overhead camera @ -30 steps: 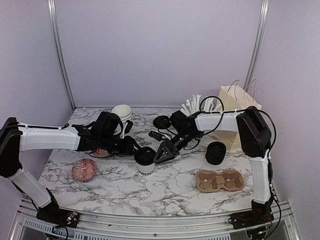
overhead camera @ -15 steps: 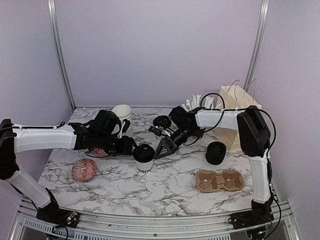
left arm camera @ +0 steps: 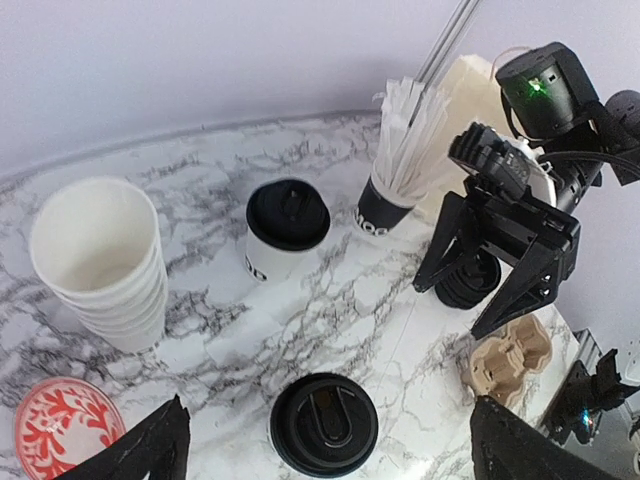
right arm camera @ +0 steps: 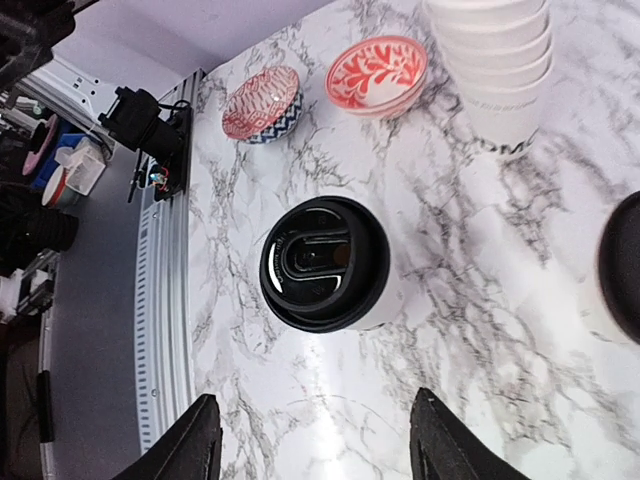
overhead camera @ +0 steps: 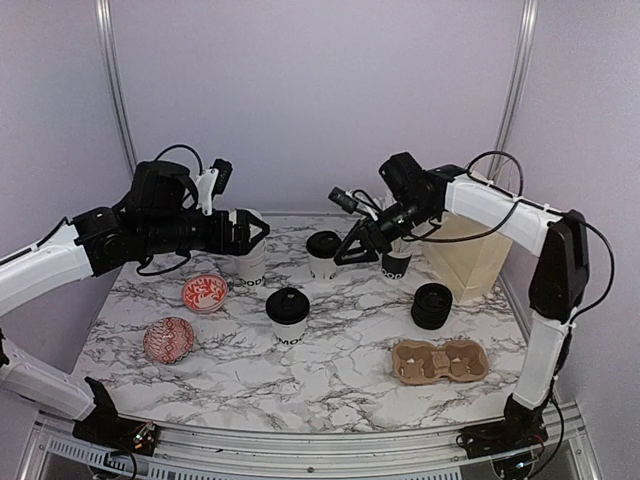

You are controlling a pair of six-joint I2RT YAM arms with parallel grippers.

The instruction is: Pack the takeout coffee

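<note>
Black-lidded near coffee cup (overhead camera: 288,316) likely needs grasping next for the carrier (overhead camera: 440,361); left end effector (overhead camera: 256,231) and right end effector (overhead camera: 348,254) gape empty.

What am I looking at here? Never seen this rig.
Two robot arms bolted at the table's near edge, each with a two-finger gripper. The wide picture is from a fixed camera above and behind them; the other two are from cameras on the wrists, looking past their own fingers. The left gripper and right gripper are both open, raised, holding nothing. On the marble table: a near lidded cup, a far lidded cup, stacked lidless cups, a stirrer cup, spare lids, a cardboard carrier, a paper bag, a red bowl and a second bowl.
</note>
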